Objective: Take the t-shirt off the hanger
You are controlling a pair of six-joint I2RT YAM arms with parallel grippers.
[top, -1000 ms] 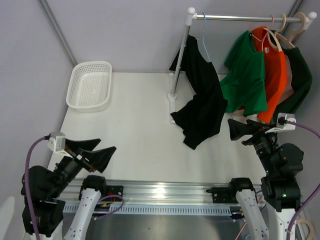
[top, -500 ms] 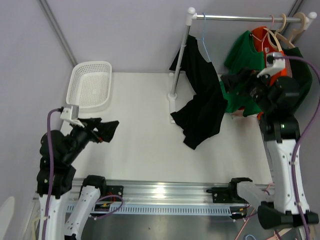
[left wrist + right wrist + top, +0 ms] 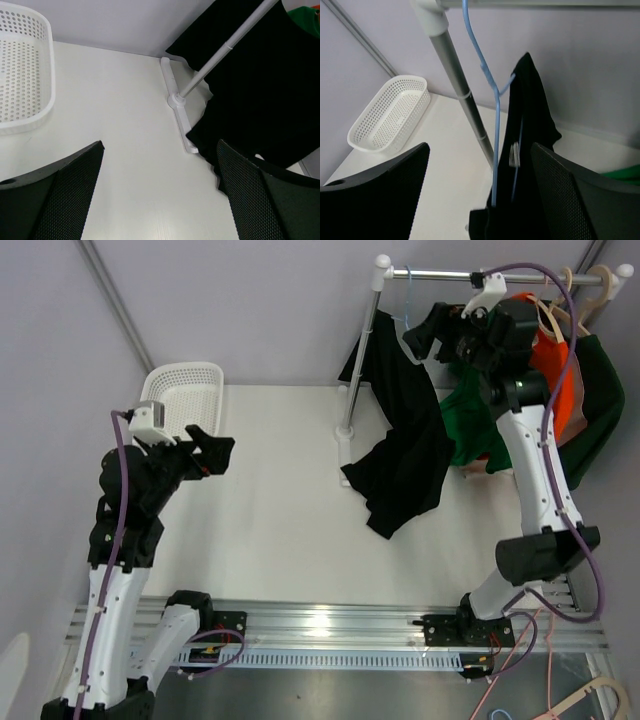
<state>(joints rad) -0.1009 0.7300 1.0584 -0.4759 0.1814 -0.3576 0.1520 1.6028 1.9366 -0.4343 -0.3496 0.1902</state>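
A black t-shirt [image 3: 405, 445] hangs on a light blue hanger [image 3: 407, 300] from the rail [image 3: 455, 276], its hem resting on the table. In the right wrist view the hanger [image 3: 492, 100] and shirt [image 3: 530, 150] sit between my jaws' sightline. My right gripper [image 3: 425, 330] is open, raised beside the hanger hook, just right of the shirt's shoulder. My left gripper [image 3: 210, 452] is open and empty, high over the table's left side, far from the shirt. The left wrist view shows the shirt [image 3: 260, 95] ahead right.
A white perforated basket [image 3: 180, 410] stands at the back left. The rack's post [image 3: 360, 355] and foot [image 3: 345, 455] stand beside the shirt. Green [image 3: 480, 400], orange [image 3: 550, 370] and dark green [image 3: 600, 400] garments hang on the rail's right part.
Both arms have moved from near the front edge. The right gripper went up and left to the hanger; the left gripper moved toward the basket side.
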